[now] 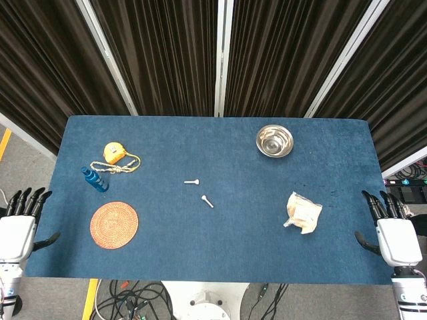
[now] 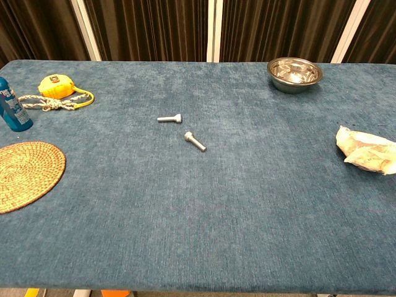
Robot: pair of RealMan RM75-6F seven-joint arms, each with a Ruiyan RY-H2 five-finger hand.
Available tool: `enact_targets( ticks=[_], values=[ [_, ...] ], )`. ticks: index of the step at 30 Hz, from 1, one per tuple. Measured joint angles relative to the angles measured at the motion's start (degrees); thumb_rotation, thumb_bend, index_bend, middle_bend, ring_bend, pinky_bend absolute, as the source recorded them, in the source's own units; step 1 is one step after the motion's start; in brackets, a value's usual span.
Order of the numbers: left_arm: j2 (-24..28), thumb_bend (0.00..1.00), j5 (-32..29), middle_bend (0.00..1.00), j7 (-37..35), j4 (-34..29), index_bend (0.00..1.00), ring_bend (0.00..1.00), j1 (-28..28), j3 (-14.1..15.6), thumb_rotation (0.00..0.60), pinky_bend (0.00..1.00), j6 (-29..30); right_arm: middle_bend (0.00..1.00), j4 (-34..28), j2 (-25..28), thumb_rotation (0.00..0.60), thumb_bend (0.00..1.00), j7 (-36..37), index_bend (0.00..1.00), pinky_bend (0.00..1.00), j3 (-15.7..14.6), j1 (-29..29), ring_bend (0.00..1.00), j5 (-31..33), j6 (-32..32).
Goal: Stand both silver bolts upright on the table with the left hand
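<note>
Dark pleated curtains with pale upright rails close off the far side. Blue felt-like worktop (image 1: pixel 220 253) fills both views.

Two silver bolts lie flat near the middle. Far bolt (image 2: pixel 169 118) points left-right, head to the right. Near bolt (image 2: pixel 195 141) lies aslant, head toward far-left, shank toward near-right. They are near each other, not touching.

Left robot hand (image 1: pixel 19 227) sits off the near-left corner, fingers apart, holding nothing. Right robot hand (image 1: pixel 392 235) sits off the near-right corner, likewise spread and empty. Both are well apart from the bolts and seen only from the head view.

Around: yellow tape measure (image 1: pixel 115 153) with a rope (image 2: pixel 52 103) far left, blue bottle (image 1: pixel 95 180) just beside, woven mat (image 1: pixel 114 225) near left, steel bowl (image 1: pixel 274 140) far right, crumpled wrapper (image 1: pixel 303 212) right.

Handling, by judgement: bolts are small, rigid, light but dense, smooth and round, so prone to roll or slip from the fingertips. The soft nap gives some purchase underneath. Best pinch is across the shank close to the head, then tip it so the flat head seats on the cloth. Neither bolt is standing yet.
</note>
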Motion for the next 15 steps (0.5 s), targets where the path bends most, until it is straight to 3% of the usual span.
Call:
enact_targets(
  ticks=[8,15],
  values=[
    [1.3,0.11,1.0,0.1,1.2,-1.6,0.14,0.0,-0.7,0.1,0.6,0.01,-0.6,0.17,0.8,-0.1,0.6,0.15,1.0,0.05,0.01,-0.3,-0.3,0.0,-0.2,0.3],
    [2.8,0.14,4.0,0.15,2.2,-4.2,0.18,0.04,-3.2,-0.8,0.6,0.14,-1.1,0.17,1.8,-0.2,0.6,0.15,2.2,0.05,0.01,-0.6,-1.1,0.0,-1.0,1.8]
  ],
)
